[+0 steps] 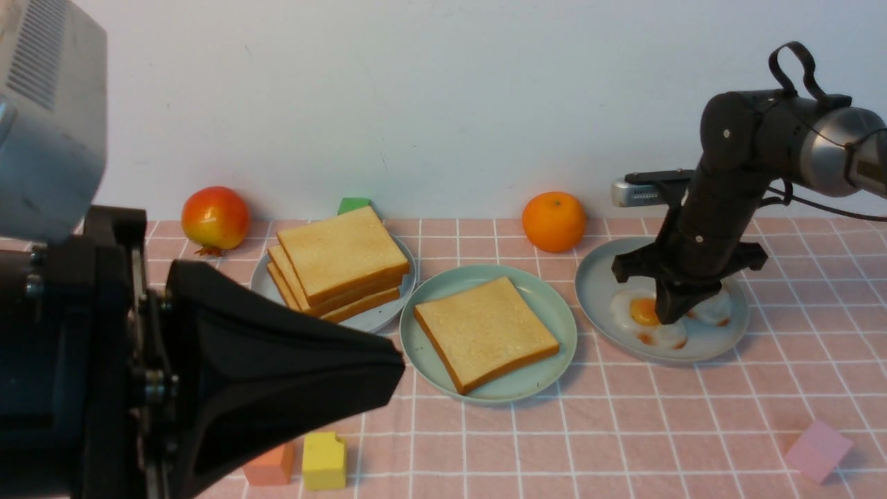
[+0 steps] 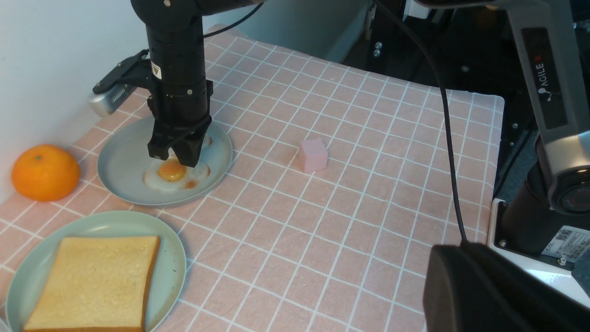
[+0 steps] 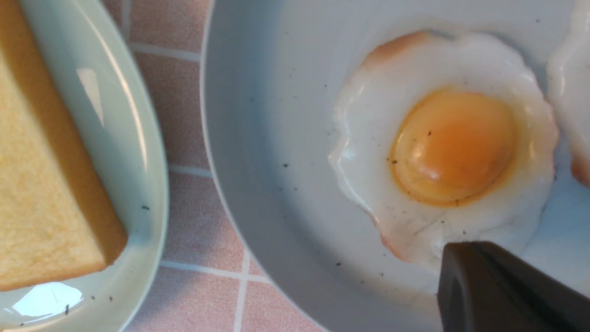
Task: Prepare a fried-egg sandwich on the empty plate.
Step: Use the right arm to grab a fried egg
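One toast slice (image 1: 485,333) lies flat on the mint-green plate (image 1: 554,312) in the middle of the table. Several more slices are stacked (image 1: 339,267) on a grey-blue plate (image 1: 263,281) to its left. A fried egg (image 1: 644,312) with an orange yolk lies on the right grey-blue plate (image 1: 596,284). My right gripper (image 1: 671,317) points down onto it. In the right wrist view its fingertips (image 3: 449,258) are pressed together on the white rim of the egg (image 3: 454,143). A second egg (image 3: 571,92) lies beside it. My left gripper (image 1: 398,367) hangs shut and empty at the front left.
An apple-like red fruit (image 1: 215,218), a green block (image 1: 354,205) and an orange (image 1: 554,222) sit along the back wall. Orange (image 1: 270,464) and yellow (image 1: 323,461) blocks lie at the front left. A pink block (image 1: 818,450) lies at the front right.
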### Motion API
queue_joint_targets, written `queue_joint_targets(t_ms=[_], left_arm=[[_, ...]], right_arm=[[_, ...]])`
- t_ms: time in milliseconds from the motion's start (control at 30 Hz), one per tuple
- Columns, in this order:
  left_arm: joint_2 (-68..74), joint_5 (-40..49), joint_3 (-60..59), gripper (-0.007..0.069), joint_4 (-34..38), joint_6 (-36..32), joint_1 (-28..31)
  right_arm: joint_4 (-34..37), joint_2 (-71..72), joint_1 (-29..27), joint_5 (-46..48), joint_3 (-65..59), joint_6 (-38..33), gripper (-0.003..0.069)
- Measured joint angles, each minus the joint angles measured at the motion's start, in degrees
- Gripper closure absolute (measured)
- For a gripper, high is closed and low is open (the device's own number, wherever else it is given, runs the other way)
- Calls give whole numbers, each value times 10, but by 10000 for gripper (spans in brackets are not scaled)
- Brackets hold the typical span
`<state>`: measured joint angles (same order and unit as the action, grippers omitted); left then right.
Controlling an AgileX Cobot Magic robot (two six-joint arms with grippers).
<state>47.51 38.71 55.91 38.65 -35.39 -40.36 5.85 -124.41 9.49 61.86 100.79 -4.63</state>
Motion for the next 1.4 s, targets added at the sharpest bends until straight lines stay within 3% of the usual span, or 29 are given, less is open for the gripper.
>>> queue_joint_targets(t_ms=[233,333,500,600,700,1100,1400], left_arm=[[0,0,0,583,0,0,0],[0,0,0,583,0,0,0],[0,0,0,583,0,0,0],[0,0,0,583,0,0,0],[0,0,0,582,0,0,0],[0,1,0,576,0,0,0],[0,1,0,573,0,0,0]], right_arm=[[-2,0,0,1,0,20,641],[-3,0,0,1,0,31,578],[-1,0,0,-5,0,32,332],[24,0,0,-19,0,28,103],[29,0,0,-32,0,29,-1],[18,0,0,-93,0,74,-13],[-3,-35,1,-78,0,75,-3]])
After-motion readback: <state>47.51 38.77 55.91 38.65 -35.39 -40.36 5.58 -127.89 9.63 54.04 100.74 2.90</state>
